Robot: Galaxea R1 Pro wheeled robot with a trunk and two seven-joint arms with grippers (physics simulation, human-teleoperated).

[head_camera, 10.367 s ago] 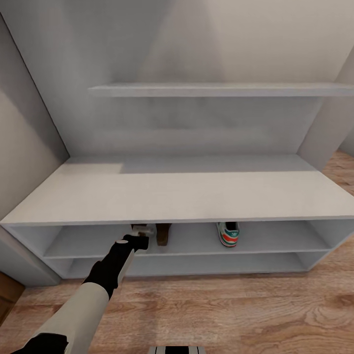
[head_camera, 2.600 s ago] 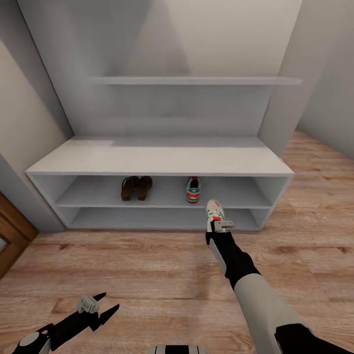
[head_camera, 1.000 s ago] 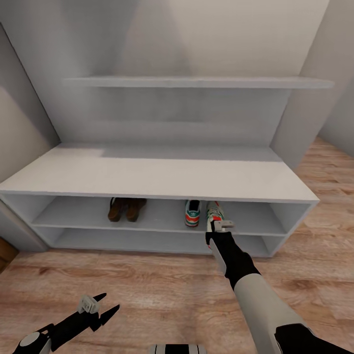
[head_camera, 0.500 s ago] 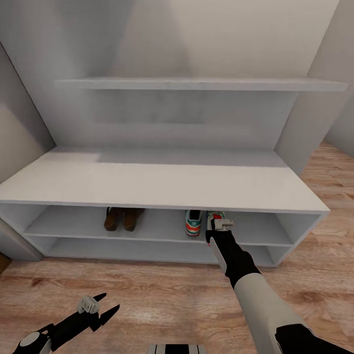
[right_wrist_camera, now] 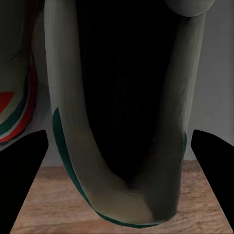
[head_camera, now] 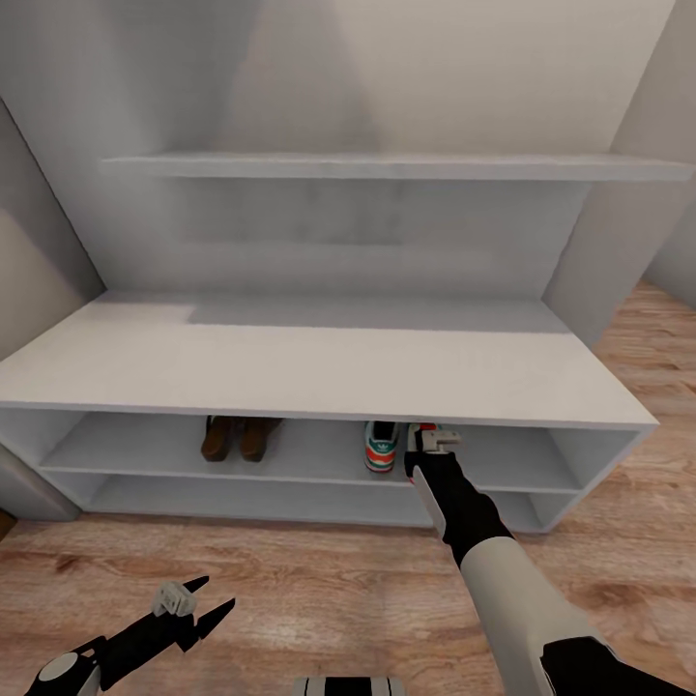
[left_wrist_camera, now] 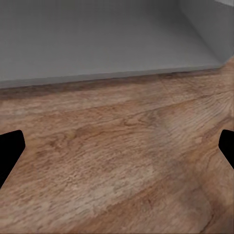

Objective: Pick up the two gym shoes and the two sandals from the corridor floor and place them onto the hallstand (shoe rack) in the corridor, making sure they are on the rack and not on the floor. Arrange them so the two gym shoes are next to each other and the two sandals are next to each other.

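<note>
While three shoes already sit on the hallstand (head_camera: pixel 329 367), the job looks nearly done, judging by how things lie. Going left to right along its upper open shelf: the two sandals (head_camera: pixel 235 437) side by side, then one gym shoe (head_camera: pixel 381 446), then the second gym shoe (right_wrist_camera: pixel 122 112) just beside it, gripped by the right gripper (head_camera: pixel 432 447), its heel still over the corridor floor (head_camera: pixel 319 580). What remains is letting go. Left gripper (head_camera: pixel 201 604) hangs low over the floor in front of the hallstand, fingers wide, empty
</note>
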